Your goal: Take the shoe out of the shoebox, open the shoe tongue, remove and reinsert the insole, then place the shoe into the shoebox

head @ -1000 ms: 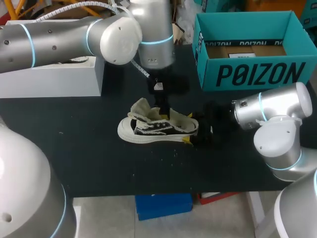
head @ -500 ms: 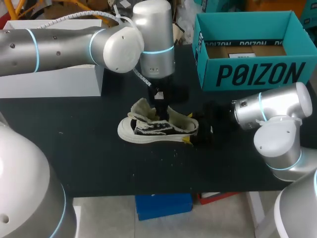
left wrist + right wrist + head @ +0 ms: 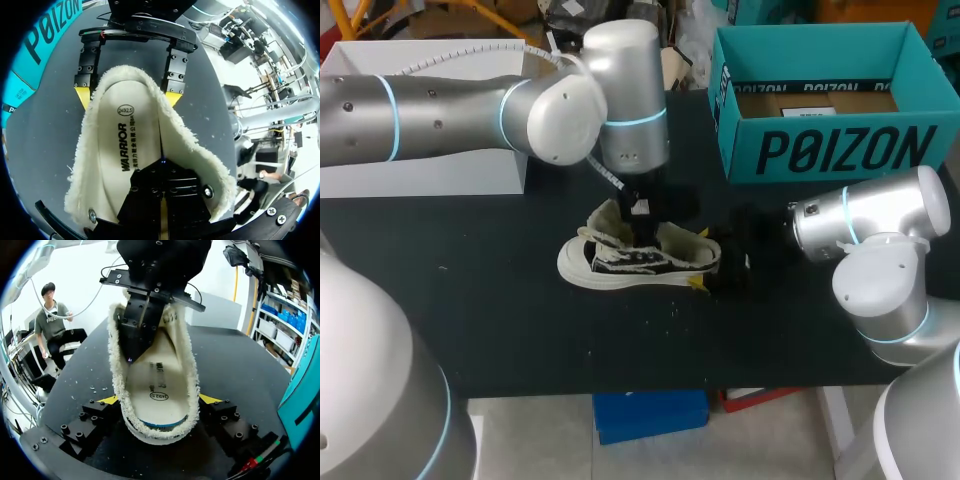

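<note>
A black-and-white low shoe [image 3: 638, 262] stood on its sole on a dark table [image 3: 520, 330], outside the shoebox. Its fluffy cream lining [image 3: 200, 155] was spread wide open. Inside the shoe a cream insole [image 3: 117, 150] lay flat along the bottom.

The teal shoebox [image 3: 840, 150] stood open, well apart from the shoe, behind its heel end. It held a flat brown cardboard sheet [image 3: 830, 100] with a small white label [image 3: 810, 113] on it.

The left gripper [image 3: 161, 167] pointed down at a slant into the shoe's opening. Its dark fingers [image 3: 137, 335] were pressed close together, their end down at the insole near the middle of the shoe. Whether they pinched the insole could not be told.

The right gripper [image 3: 159, 401] lay low on the table at the shoe's heel. Its fingers were spread widely, one yellow tip [image 3: 209, 399] against each side of the heel, gripping the shoe between them.

A white box [image 3: 440, 175] stood behind the shoe's toe end, well apart from it. The left arm crossed above it and hid its top.
</note>
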{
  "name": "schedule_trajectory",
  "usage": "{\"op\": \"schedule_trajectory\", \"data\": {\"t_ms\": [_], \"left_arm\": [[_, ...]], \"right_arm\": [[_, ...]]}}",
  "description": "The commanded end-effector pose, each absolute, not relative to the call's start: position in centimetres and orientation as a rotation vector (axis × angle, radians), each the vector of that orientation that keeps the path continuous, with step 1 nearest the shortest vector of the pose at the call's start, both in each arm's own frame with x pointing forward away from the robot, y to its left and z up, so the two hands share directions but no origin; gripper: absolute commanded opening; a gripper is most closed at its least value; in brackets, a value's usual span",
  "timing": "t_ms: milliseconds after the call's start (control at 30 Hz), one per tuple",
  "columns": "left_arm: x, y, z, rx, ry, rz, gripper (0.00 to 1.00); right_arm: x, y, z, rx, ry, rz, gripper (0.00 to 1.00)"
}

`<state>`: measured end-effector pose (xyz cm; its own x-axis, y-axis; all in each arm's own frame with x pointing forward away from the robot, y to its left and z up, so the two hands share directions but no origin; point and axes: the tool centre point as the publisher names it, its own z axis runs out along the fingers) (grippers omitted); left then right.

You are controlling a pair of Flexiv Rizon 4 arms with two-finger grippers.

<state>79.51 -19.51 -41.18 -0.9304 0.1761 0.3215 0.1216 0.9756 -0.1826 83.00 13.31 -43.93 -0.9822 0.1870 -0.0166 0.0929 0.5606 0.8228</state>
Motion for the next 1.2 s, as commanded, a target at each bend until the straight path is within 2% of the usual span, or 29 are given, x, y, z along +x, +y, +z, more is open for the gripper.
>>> {"op": "schedule_trajectory", "data": {"t_ms": [33,200,233,300,333,367,400,500,600,767,1200], "left_arm": [[79.1,-19.6,-42.4,-0.212,-2.780,0.246,0.00],[79.0,-19.8,-42.6,-0.203,-2.807,0.252,0.01],[79.0,-19.8,-42.4,-0.204,-2.822,0.258,0.31],[79.0,-19.7,-42.1,-0.197,-2.858,0.250,0.43],[79.0,-19.7,-42.0,-0.192,-2.865,0.247,0.45],[79.0,-19.7,-41.9,-0.188,-2.885,0.245,0.62],[79.0,-19.7,-41.8,-0.178,-2.896,0.247,0.66],[79.1,-19.6,-41.8,-0.153,-2.933,0.243,0.52],[79.3,-19.5,-42.3,-0.111,-2.975,0.186,0.46],[79.5,-19.2,-43.4,-0.018,-3.068,0.090,0.42],[80.0,-17.5,-45.4,0.183,-3.427,-0.053,0.46]], "right_arm": [[83.1,13.2,-44.2,0.245,2.684,1.405,0.00],[83.1,13.2,-44.2,0.245,2.684,1.405,0.00],[83.1,13.2,-44.2,0.245,2.684,1.405,0.00],[83.1,13.2,-44.2,0.245,2.684,1.405,0.00],[83.1,13.2,-44.2,0.245,2.684,1.405,0.00],[83.1,13.2,-44.2,0.245,2.684,1.405,0.00],[83.1,13.2,-44.2,0.245,2.684,1.405,0.00],[83.1,13.2,-44.2,0.245,2.684,1.405,0.00],[83.1,13.2,-44.2,0.245,2.684,1.405,0.00],[83.1,13.2,-44.2,0.245,2.684,1.405,0.00],[83.1,13.2,-44.2,0.245,2.684,1.405,0.00]]}}
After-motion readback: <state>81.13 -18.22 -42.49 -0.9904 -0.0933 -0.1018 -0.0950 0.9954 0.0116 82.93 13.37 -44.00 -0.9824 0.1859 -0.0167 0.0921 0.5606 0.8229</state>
